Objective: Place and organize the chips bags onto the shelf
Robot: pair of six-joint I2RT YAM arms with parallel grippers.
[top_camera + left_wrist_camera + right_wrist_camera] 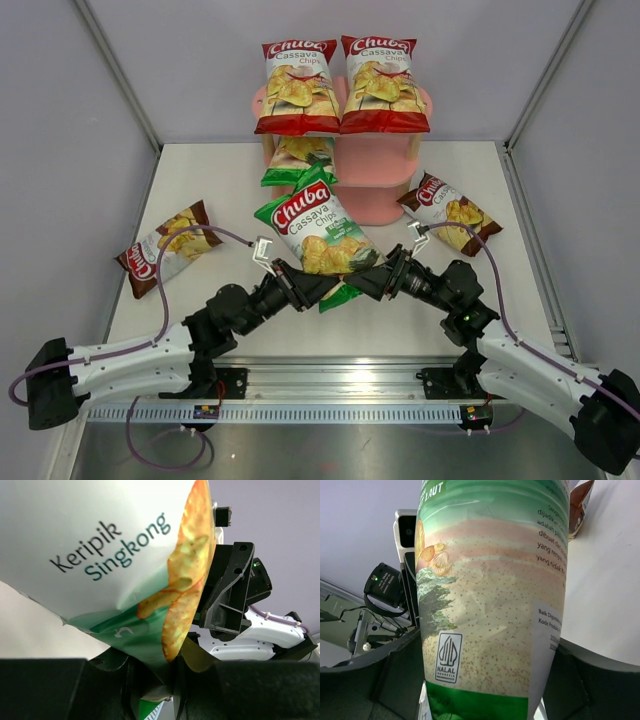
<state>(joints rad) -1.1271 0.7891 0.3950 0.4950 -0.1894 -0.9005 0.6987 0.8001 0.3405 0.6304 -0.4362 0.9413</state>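
At the middle of the table (240, 190) a green bag (315, 232) is held up off the surface, label facing up, its lower end caught between the two arms. The left pincer (322, 290) is clamped on the bag's bottom seam, a thin pinch that carries it but would let it flop. The right pincer (366, 282) straddles the bag's wide body from the other side, likely to take it over from the left one; whether its jaws press the bag or only flank it I cannot tell. The shelf (372, 165) stands at the far edge. Two red bags (297, 85) stand side by side on top, and a second green bag (300, 158) sits on the middle tier, whose bare right half looks meant for this one. One brown bag (168, 245) lies flat by the left edge, the other brown bag (450, 212) just right of the shelf — both left for the lowest tier, I judge
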